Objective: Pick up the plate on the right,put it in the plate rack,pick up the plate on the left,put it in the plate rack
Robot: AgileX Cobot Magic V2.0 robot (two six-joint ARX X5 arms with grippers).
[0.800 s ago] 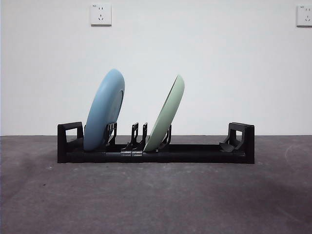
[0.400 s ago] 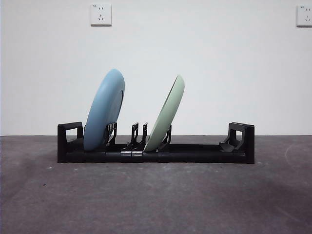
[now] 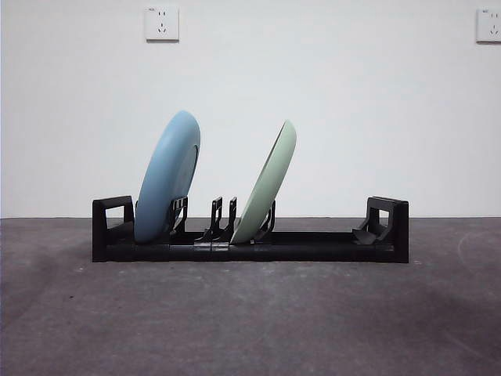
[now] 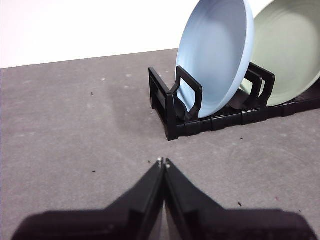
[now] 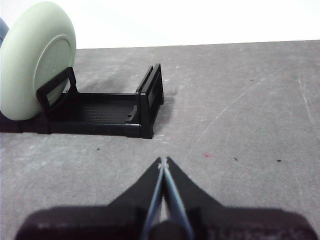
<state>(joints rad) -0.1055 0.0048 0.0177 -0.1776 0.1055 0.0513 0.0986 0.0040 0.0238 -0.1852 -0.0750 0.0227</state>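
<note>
The black plate rack [image 3: 313, 244] lies across the dark table. A light blue plate [image 3: 167, 176] stands on edge in its left slots, leaning right. A pale green plate [image 3: 266, 184] stands in the middle slots, also leaning right. My left gripper [image 4: 163, 162] is shut and holds nothing, low over the table short of the rack's left end post [image 4: 170, 107]; its view shows the blue plate [image 4: 215, 55] and green plate [image 4: 290, 47]. My right gripper [image 5: 163, 162] is shut with nothing in it, back from the rack's right end post [image 5: 150, 102], with the green plate [image 5: 35, 60] in sight.
Neither arm shows in the front view. The rack's right half [image 3: 329, 235] holds no plate. Two wall sockets [image 3: 161, 23] sit on the white wall behind. Bare dark tabletop [image 3: 250, 321] lies in front of the rack.
</note>
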